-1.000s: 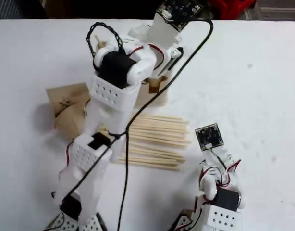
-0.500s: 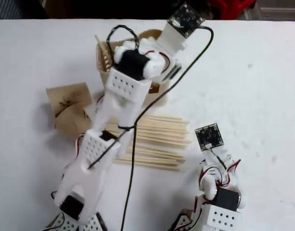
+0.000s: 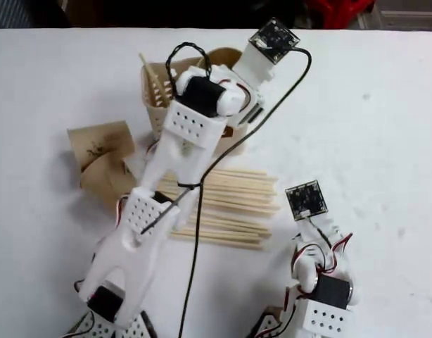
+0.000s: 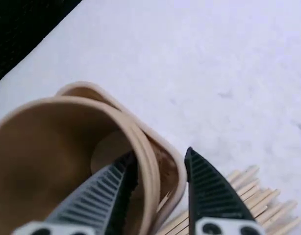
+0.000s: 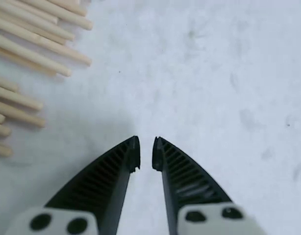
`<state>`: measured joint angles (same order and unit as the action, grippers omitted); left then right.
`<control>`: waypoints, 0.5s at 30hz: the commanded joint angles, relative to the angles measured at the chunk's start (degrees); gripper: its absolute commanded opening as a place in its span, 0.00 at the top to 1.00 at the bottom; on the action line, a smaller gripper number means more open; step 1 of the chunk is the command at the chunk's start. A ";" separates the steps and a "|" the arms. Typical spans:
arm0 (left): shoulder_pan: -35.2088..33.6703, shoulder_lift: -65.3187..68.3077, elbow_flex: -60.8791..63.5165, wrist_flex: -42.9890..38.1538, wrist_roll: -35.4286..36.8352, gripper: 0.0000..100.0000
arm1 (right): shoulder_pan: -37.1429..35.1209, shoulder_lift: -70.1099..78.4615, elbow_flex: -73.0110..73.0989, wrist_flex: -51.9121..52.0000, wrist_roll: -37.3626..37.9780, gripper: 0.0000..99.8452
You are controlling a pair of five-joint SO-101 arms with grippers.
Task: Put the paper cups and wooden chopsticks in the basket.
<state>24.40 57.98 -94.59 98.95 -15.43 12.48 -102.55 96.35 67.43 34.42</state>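
The left arm (image 3: 181, 141) stretches from the near-left corner toward the far middle of the table, its elbow low and its wrist camera (image 3: 274, 39) tipped down at the far end. The left gripper (image 4: 159, 154) is open around the wall of a paper cup (image 4: 52, 142), 1 finger inside, 1 outside. The right arm (image 3: 321, 289) sits folded at the near right, the right gripper (image 5: 145, 142) pointing down, its 2 jaws all but touching.
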 commanded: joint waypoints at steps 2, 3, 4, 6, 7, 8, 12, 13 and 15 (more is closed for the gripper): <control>-0.84 -4.97 -1.14 0.35 -0.09 0.83 | 0.66 -0.40 0.44 -0.66 0.44 0.94; -0.84 -6.99 -1.14 0.35 -0.18 0.83 | 0.66 -0.40 0.44 -0.66 0.44 0.94; -0.84 -9.27 -1.05 0.35 -0.26 0.83 | 0.66 -0.40 0.44 -0.66 0.44 0.94; -0.84 -14.02 -0.97 0.53 -0.35 0.83 | 0.66 -0.40 0.44 -0.66 0.44 0.94; -0.84 -16.48 -0.97 0.53 -0.44 0.83 | 0.66 -0.40 0.44 -0.66 0.44 0.94; -0.92 -18.86 -0.88 0.53 -0.44 0.83 | 0.66 -0.40 0.44 -0.66 0.44 0.94; -2.24 -27.03 -0.88 1.41 -0.44 0.83 | 0.66 -0.40 0.44 -0.66 0.44 0.94; -3.12 -29.05 -0.88 2.11 -0.44 0.83 | 0.66 -0.40 0.44 -0.66 0.44 0.94; -5.85 -32.84 -0.79 3.43 -0.44 0.83 | 0.66 -0.40 0.44 -0.66 0.44 0.94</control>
<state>22.90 35.03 -94.59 100.35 -15.43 12.48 -102.55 96.35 67.43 34.42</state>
